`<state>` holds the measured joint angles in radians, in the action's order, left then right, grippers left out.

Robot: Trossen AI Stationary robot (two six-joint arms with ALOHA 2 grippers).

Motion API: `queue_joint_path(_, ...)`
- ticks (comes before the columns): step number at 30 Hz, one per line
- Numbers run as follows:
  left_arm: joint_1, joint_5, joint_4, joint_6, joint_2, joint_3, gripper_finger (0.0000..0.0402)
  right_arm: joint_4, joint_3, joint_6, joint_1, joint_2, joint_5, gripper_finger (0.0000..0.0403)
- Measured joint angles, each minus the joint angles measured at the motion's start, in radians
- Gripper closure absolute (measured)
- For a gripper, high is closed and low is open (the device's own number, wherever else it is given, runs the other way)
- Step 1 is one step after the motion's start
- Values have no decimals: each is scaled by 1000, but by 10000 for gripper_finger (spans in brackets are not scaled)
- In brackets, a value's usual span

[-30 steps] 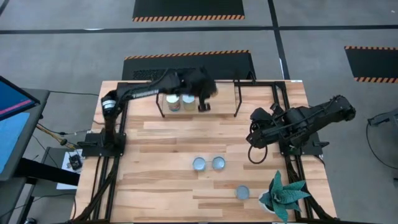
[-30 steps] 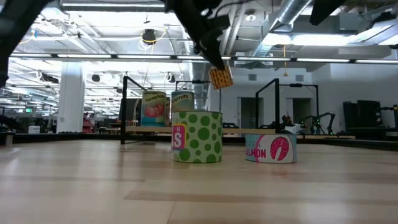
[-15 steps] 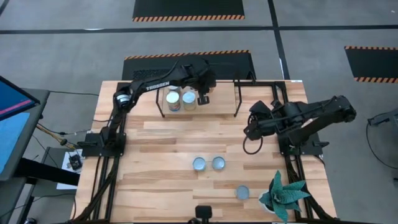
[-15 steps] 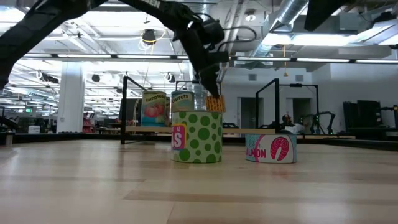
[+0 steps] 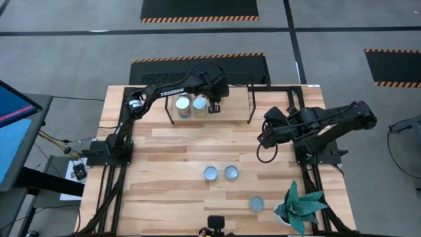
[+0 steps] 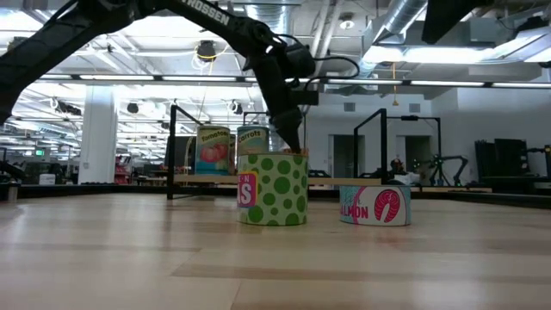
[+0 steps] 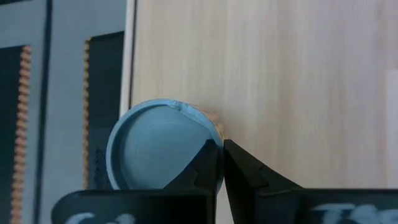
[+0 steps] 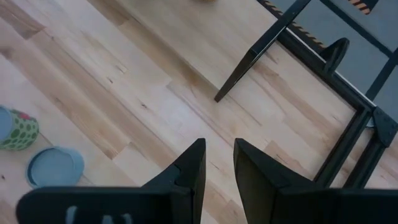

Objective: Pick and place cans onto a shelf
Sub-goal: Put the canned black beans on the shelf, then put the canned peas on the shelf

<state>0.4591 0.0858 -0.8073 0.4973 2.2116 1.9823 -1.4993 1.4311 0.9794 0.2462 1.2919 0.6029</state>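
High view: the left arm, lettered TROSSEN in white, reaches across the back-left of the wooden table (image 5: 164,171) to the shelf (image 5: 230,99), a pale board on thin black legs. Two cans stand on it side by side, the tomato can (image 5: 183,105) and its neighbour (image 5: 197,104), both showing round silvery-blue tops. The left gripper (image 5: 214,105) sits just right of them over a third tin; in the left wrist view its fingers (image 7: 214,165) are pressed together, tips nearly meeting at the rim of a blue-grey can top (image 7: 158,146) with a small dent at its edge, resting on the light board. The can's rim is pinched between them.

At the table's middle front, two more cans stand close together: the green-dotted can (image 5: 210,173) and the salmon can (image 5: 231,172). A lone can (image 5: 256,204) lies nearer the front, beside the spiky green plant (image 5: 299,205). The right gripper (image 5: 263,141) hangs over bare wood right of centre, well apart from every can, its fingers (image 8: 189,168) spread a little with nothing between them.

From the low view, readable labels: "tomatoes" on the yellow-green shelf can (image 6: 213,149), a pink "S" on the dotted can (image 6: 272,189), and "LMON" with a pink fish on the teal one (image 6: 374,205).
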Motion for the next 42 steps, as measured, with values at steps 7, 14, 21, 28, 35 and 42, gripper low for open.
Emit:
queue_joint_path(7,0,46,-13,3,0,0,368,1,0,0,0,0,-3,295)
queue_joint_path(14,-1,47,-8,5,-1,0,344,2,0,0,1,0,-5,295)
queue_joint_path(21,-38,-8,-265,-55,-14,198,332,2,0,0,1,0,-7,295)
queue_joint_path(28,-147,-393,-555,-195,-18,368,328,-37,0,23,4,0,-29,295)
queue_joint_path(35,-301,-319,-754,-259,-15,367,328,-69,-43,114,87,-30,-31,295)
queue_joint_path(42,-472,-306,-734,-359,-15,324,328,-71,-226,256,229,-138,-40,295)
